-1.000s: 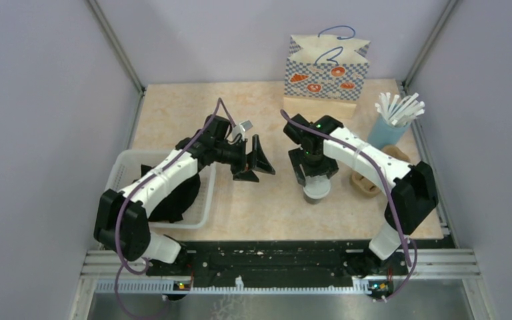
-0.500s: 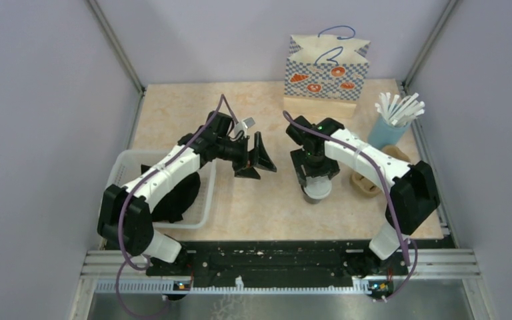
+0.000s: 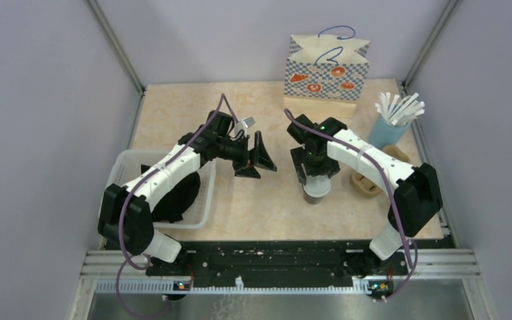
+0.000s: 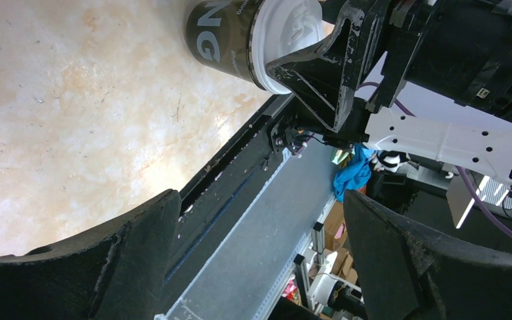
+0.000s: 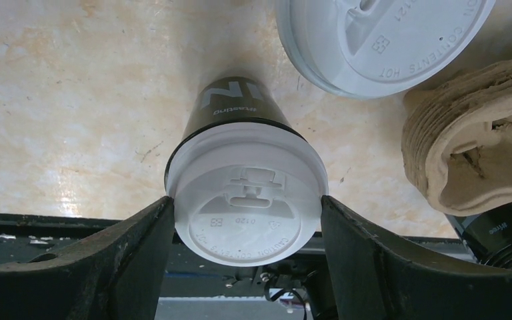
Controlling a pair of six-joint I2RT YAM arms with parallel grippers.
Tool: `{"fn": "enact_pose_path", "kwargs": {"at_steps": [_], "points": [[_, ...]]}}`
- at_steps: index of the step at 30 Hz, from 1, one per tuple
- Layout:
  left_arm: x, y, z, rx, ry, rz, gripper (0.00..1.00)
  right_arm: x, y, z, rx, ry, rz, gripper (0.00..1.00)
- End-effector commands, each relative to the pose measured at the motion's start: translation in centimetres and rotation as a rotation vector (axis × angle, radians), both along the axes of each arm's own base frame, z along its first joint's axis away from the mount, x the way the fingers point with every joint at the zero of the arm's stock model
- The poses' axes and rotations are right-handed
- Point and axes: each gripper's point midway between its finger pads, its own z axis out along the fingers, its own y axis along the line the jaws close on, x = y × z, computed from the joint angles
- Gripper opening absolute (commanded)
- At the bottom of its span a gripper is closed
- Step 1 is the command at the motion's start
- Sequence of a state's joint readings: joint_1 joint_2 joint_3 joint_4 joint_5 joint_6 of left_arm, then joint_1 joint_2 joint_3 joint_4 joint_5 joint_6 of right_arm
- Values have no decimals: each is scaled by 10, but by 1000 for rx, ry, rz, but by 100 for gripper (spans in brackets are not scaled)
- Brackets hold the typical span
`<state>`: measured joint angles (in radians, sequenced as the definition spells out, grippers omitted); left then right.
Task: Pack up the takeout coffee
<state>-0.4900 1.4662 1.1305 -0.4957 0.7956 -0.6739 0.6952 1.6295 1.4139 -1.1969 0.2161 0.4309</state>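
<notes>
Pinching cup [image 5: 243, 220] lid rim, right tool [image 5: 245, 203]; left tool [image 4: 259, 203] agape

From above, the right gripper [image 3: 316, 180] is covering only the back edge of the takeout cup [image 3: 317, 195], while the left arm [image 3: 167, 172] is masking dark contents [image 3: 177, 201] in the white basket [image 3: 117, 172]. At the right wrist, a loose white lid [image 5: 380, 40] and a dark cup [image 5: 500, 233] are running off frame.

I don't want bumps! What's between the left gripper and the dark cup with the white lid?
Only bare beige tabletop, between the left gripper and the dark grey paper cup with a white plastic lid; the top view shows it.
</notes>
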Motion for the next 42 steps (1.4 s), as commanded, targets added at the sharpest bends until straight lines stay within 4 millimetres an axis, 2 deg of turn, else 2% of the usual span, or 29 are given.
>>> {"fn": "enact_pose_path", "kwargs": {"at_steps": [1,13,24,29,33,37,40,42], "points": [[5,-4,18,-32,-59,-23,98,8,3,20,62,-86,-27,75],[3,-3,17,-31,-56,-26,98,3,1,6,60,-70,-35,78],[3,-2,18,-34,-58,-28,98,4,2,4,65,-72,-36,80],[2,-2,18,-35,-60,-33,98,4,3,7,72,-75,-34,85],[1,-2,16,-32,-59,-35,98,7,7,22,103,-95,-38,89],[2,-2,11,-21,-56,-35,98,12,-10,52,144,-126,-85,92],[-4,-12,0,-32,-9,-59,98,14,-21,77,339,-164,-107,92],[-7,-27,-4,-36,12,-88,98,10,-28,72,473,-131,-128,92]]}}
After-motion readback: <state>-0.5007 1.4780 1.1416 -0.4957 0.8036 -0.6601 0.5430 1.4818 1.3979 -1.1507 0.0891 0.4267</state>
